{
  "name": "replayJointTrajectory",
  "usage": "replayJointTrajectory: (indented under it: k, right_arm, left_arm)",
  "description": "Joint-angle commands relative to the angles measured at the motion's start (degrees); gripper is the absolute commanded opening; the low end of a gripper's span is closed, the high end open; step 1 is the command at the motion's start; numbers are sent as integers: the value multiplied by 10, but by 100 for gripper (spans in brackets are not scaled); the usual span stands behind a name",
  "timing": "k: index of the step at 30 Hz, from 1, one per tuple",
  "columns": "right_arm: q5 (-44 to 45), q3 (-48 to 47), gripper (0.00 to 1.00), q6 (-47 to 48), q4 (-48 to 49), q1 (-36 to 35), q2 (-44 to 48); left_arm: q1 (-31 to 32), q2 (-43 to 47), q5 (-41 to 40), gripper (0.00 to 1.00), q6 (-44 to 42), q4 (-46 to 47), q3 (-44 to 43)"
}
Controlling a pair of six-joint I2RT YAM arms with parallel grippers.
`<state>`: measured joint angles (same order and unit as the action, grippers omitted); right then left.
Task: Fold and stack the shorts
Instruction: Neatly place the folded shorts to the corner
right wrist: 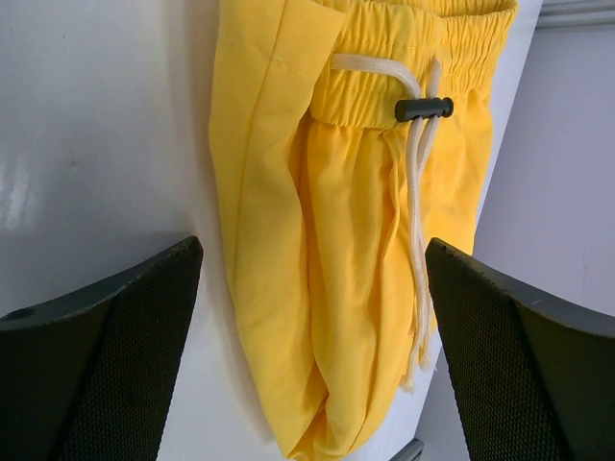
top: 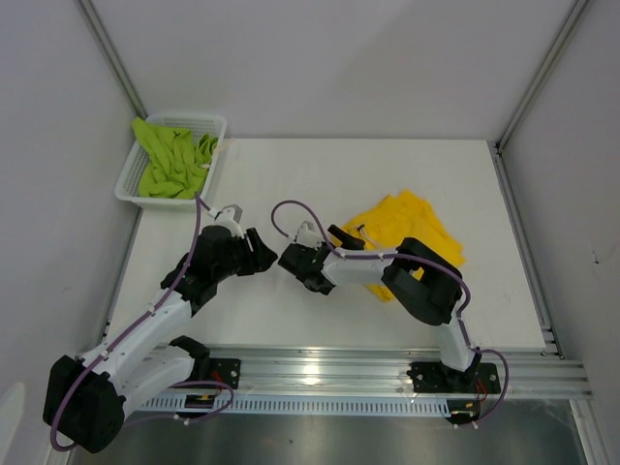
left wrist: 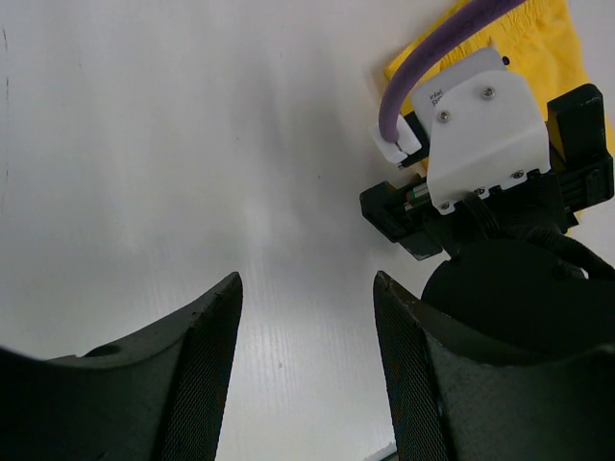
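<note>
Black mesh-faced fingers (right wrist: pixel 106 365) of the right gripper (right wrist: pixel 313 245) fill the bottom of the right wrist view. They stand wide apart and clasp nothing. Seen between them, the yellow shorts (right wrist: pixel 356 240) lie on the white table (right wrist: pixel 96 115). The elastic waistband is at the top of that view. A white drawstring (right wrist: pixel 415 250) runs through a black toggle (right wrist: pixel 423 108) and trails down over the fabric. Whether the fingers touch the cloth cannot be told.

The left wrist view shows the left gripper (left wrist: pixel 307 283) with its fingers (left wrist: pixel 207 384) partly apart. Only bare table shows between them, and nothing is held. Ahead of it are the right arm's white camera mount (left wrist: pixel 476 125) and purple cable (left wrist: pixel 432 58), with a corner of the yellow shorts behind.

From above, the two arms are bent toward each other at mid-table. The left gripper (top: pixel 266 254) points at the right arm's wrist, close to it but apart. The right gripper (top: pixel 339 240) is at the near-left edge of the yellow shorts (top: pixel 412 228), which lie rumpled right of the table's centre. The lime green shorts (top: pixel 174 160) are bunched in a white mesh basket (top: pixel 199 117) at the far left corner, well apart from the yellow pair. An aluminium rail (top: pixel 368 373) carries both arm bases along the near edge.
</note>
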<state>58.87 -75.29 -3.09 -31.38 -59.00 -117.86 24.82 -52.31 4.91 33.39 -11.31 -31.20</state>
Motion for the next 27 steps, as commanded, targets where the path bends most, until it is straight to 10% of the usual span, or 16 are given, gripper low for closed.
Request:
replayJointTrajectory:
  k: [1, 10, 16, 23, 27]
  right_arm:
    - [-2, -8, 99, -17, -6, -1, -14]
    - [-34, -30, 89, -7, -19, 49, -37]
    - [-56, -57, 61, -52, -75, 89, -64]
    - [-58, -62, 5, -153, -170, 101, -87]
    - [-72, -37, 0, -242, -237, 93, -55]
  left_arm:
    - [-5, 12, 9, 60, -12, 8, -17]
    - [-5, 19, 5, 60, -16, 1, -18]
    - [-5, 19, 9, 60, -16, 1, -18]
    - [-5, 18, 12, 60, -18, 1, -21]
    - [-5, 20, 18, 60, -20, -2, -19]
